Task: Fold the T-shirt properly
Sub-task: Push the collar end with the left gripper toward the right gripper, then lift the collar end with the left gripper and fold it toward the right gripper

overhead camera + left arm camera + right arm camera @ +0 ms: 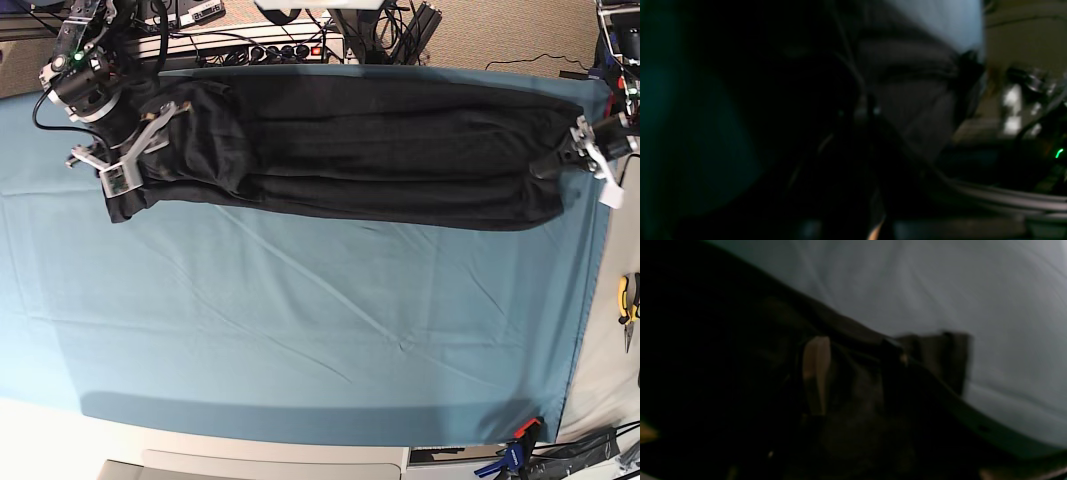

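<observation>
Along the far edge of the teal table cover (300, 330), the T-shirt (350, 150) is laid out as a long, narrow band, apparently already folded lengthwise. Its one end is pinched by the clenched left gripper (556, 160), judged to be held for carrying that end across. At the opposite end, the right gripper (150, 135) is kept with jaws parted over the fabric; whether cloth is grasped cannot be told

Teal cover (300, 340) over table; T-shirt (360, 150) stretched across.
</observation>
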Robot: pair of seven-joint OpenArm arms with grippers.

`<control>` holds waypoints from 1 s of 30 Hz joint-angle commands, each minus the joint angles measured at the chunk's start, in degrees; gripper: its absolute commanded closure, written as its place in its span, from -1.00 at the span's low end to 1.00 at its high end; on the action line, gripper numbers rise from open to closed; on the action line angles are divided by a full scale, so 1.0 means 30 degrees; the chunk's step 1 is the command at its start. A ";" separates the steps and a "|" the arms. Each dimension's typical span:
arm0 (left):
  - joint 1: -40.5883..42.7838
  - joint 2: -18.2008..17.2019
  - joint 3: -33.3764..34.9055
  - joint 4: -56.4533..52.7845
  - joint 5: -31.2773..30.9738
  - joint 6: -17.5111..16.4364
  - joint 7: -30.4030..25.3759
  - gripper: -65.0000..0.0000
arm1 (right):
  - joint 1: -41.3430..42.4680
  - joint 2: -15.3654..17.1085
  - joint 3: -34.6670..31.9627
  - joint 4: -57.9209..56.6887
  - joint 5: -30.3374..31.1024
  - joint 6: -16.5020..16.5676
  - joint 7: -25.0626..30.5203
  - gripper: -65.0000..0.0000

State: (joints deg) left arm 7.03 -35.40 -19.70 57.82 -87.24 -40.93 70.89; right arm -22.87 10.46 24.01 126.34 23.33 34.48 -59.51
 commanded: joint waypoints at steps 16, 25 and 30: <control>0.1676 0.0969 0.0903 0.8109 0.4102 0.1013 0.0437 1.00 | 0.0066 0.0160 0.0160 0.0313 -0.4707 -0.4080 0.0903 0.21; 0.1676 0.2229 0.0903 0.9034 0.4401 0.0991 0.0342 1.00 | 0.0066 0.0160 0.0160 0.0313 -0.4801 -0.4299 0.0984 0.21; 0.1559 0.2142 0.0903 0.9041 0.4517 0.0984 0.0350 1.00 | 0.0066 0.0160 0.0160 0.0313 -0.4801 -0.4299 0.0991 0.21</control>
State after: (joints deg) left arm 12.45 -28.03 -16.62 84.05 -72.97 -37.78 72.40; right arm -22.87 10.31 24.25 126.34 9.02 21.87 -57.84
